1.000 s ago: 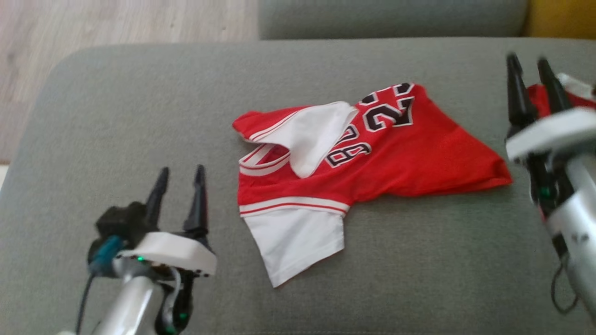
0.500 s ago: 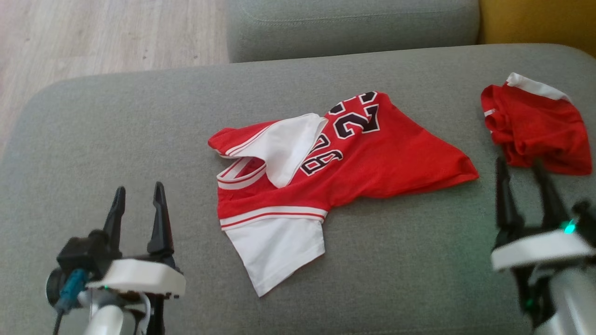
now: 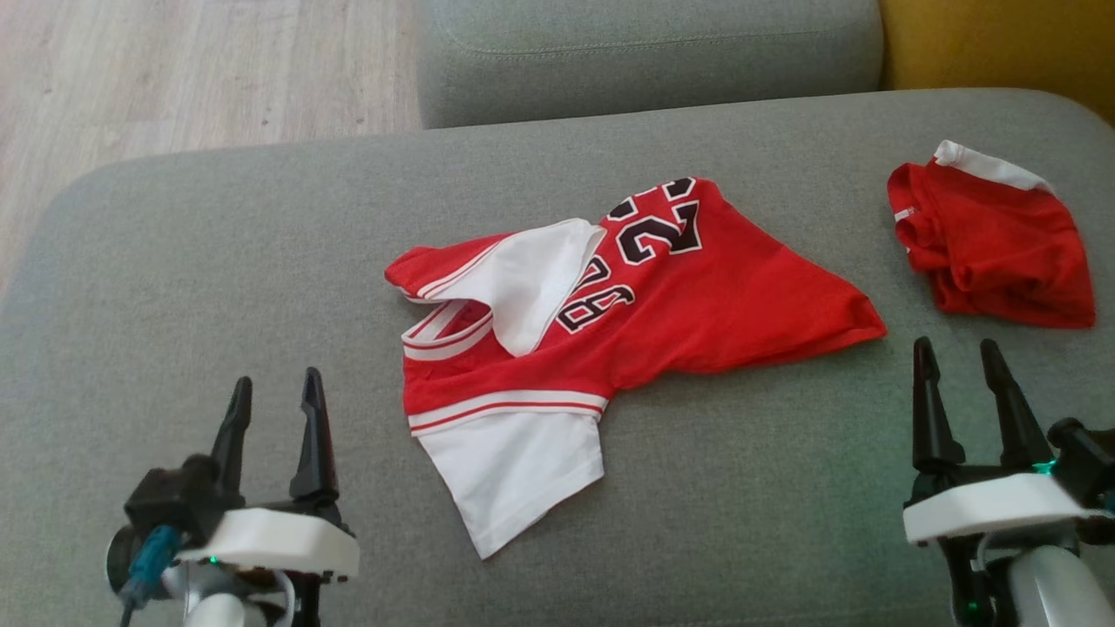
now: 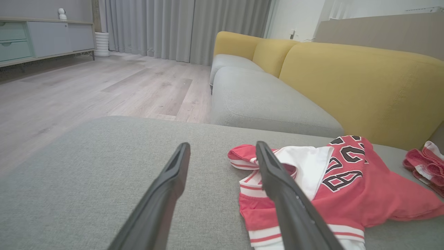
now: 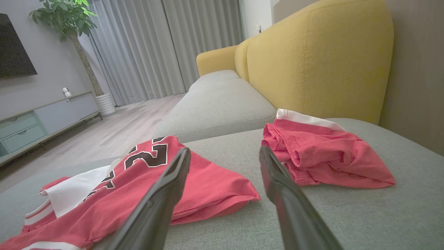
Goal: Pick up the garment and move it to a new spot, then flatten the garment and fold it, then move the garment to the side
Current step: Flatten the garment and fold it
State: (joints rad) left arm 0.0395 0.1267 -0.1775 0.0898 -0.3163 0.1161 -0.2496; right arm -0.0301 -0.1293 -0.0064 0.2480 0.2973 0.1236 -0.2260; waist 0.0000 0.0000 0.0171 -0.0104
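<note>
Now the right gripper (image 3: 956, 348) has drawn back from the small bunched red garment (image 3: 1002, 252) to the grey fabric cushion's (image 3: 218, 261) near edge, fingers apart and empty like the left gripper (image 3: 277, 379), leaving the rumpled red-and-white numbered jersey (image 3: 697, 296) mid-cushion, awaiting pickup.

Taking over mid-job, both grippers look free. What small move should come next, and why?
Probably ease the left gripper forward and inward toward the nearer white sleeve of the jersey: it and the right gripper stand open and empty, short of the cloth, and the jersey lies rumpled.
</note>
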